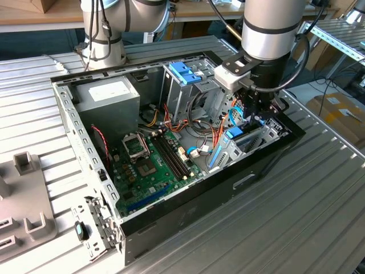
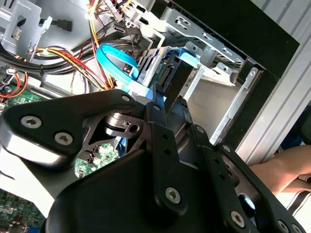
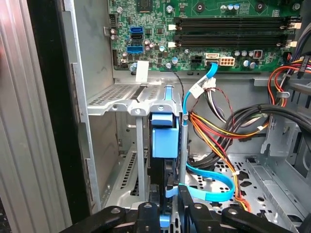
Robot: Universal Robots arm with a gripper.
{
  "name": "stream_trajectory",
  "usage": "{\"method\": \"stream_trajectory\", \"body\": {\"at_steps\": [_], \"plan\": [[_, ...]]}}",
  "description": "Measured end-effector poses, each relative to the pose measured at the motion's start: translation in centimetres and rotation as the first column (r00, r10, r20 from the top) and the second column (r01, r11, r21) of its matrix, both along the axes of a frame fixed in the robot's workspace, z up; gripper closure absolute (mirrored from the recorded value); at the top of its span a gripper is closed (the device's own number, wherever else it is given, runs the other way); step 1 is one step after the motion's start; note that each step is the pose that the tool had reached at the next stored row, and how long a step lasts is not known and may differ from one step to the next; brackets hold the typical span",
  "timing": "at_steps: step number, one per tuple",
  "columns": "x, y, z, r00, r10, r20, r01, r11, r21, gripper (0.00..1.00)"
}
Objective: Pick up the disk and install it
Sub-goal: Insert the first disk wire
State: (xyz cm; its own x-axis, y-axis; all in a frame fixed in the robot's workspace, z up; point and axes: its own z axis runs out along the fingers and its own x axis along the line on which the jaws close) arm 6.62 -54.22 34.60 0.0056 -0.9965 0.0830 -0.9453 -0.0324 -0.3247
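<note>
My hand (image 3: 167, 200) is clenched on the flat grey metal disk in its light blue plastic rail (image 3: 164, 140), which stands partly inside the silver metal bay (image 3: 121, 97). I think it is stiff, heavy and easily hurt, so its hard side edges are the best hold.

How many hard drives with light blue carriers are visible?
1: the disk in a light blue plastic carrier, edge-on in the metal drive cage by the gripper. Others may be hidden.
</note>
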Motion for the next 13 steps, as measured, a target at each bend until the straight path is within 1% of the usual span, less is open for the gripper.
{"method": "stream_trajectory", "body": {"at_steps": [4,6,7,8,9,10,11,12,13], "plan": [[0.02,0.00,0.00,1.0000,0.000,-0.0007,0.000,1.0000,-0.0001,0.71],[0.04,0.02,0.01,0.9996,-0.007,-0.0270,0.007,1.0000,-0.0004,0.71],[0.05,0.06,0.01,0.9993,-0.009,-0.0363,0.009,1.0000,-0.0004,0.71],[0.05,0.09,0.01,0.9985,-0.013,-0.0529,0.013,0.9999,-0.0005,0.71],[0.10,0.09,0.01,0.9973,-0.015,-0.0721,0.015,0.9999,-0.0008,0.71],[0.14,0.10,0.01,0.9964,-0.016,-0.0829,0.016,0.9999,-0.0010,0.71],[0.17,0.11,0.01,0.9956,-0.017,-0.0925,0.017,0.9999,-0.0011,0.71],[0.25,0.12,0.00,0.9943,-0.018,-0.1054,0.018,0.9998,-0.0014,0.71],[0.33,0.13,0.01,0.9934,-0.019,-0.1135,0.019,0.9998,-0.0015,0.71]]}}
